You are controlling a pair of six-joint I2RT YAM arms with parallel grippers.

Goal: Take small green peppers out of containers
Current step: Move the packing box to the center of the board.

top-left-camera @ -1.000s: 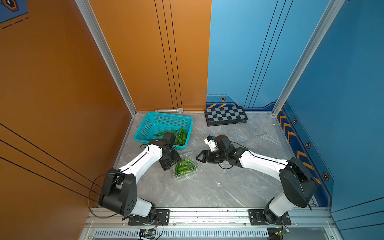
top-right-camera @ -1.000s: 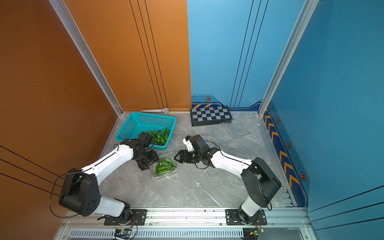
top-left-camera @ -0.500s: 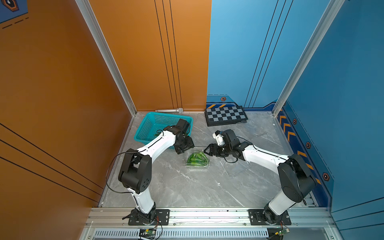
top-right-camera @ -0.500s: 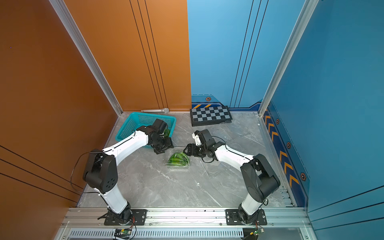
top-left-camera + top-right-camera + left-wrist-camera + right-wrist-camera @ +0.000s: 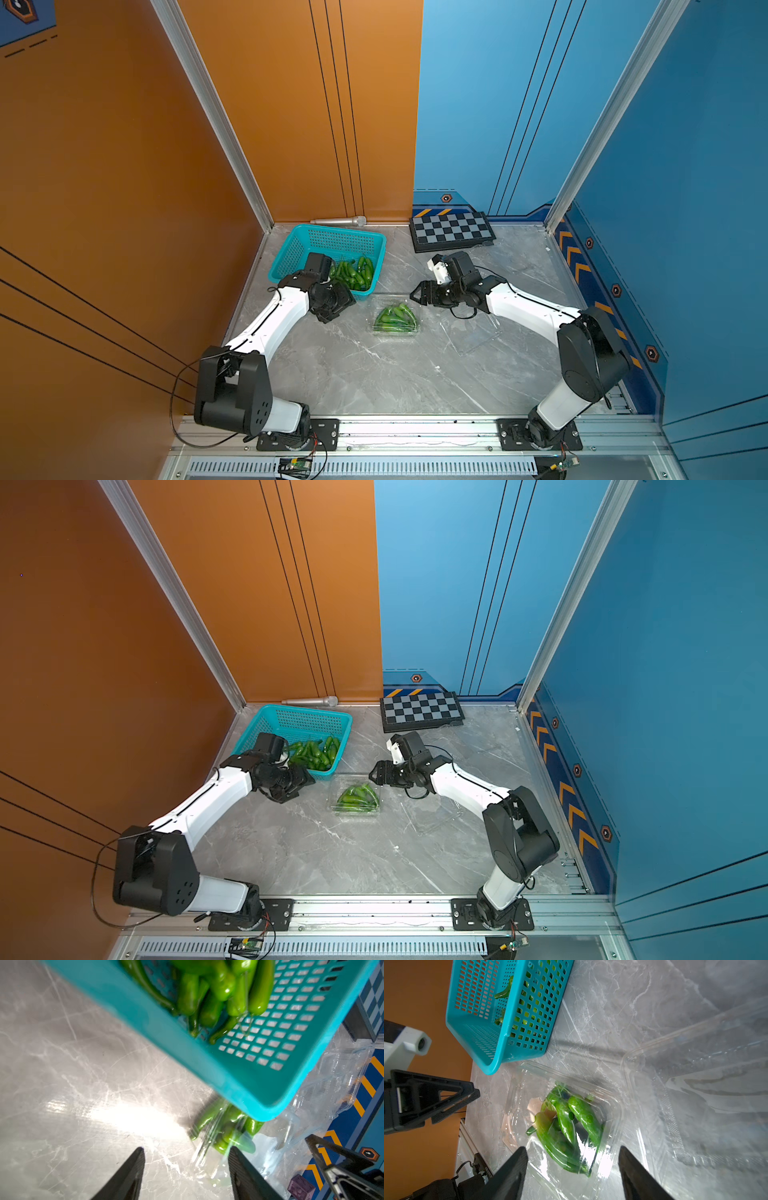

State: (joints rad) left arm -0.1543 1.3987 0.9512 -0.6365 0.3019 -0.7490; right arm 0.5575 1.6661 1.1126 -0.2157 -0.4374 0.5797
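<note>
Ahead of the jaws of the left gripper (image 5: pixel 186 1148), the teal basket (image 5: pixel 239 1080) is blurred and runs off the frame. Its corner hides much of the peppers (image 5: pixel 220 1124) in the clear container (image 5: pixel 204 1155) just past them. Beside the jaws of the right gripper (image 5: pixel 572 1148), an empty container (image 5: pixel 695 1076) is cut by the edge. Both grippers' finger bases lie out of frame.

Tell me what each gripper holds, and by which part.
Nothing is held. The left gripper and right gripper are both open and empty, near the container.

A robot lab cell: orange and blue panel walls (image 5: pixel 291 104), checkerboard (image 5: pixel 452 230), arms (image 5: pixel 282 316) on an aluminium rail (image 5: pixel 415 428).
</note>
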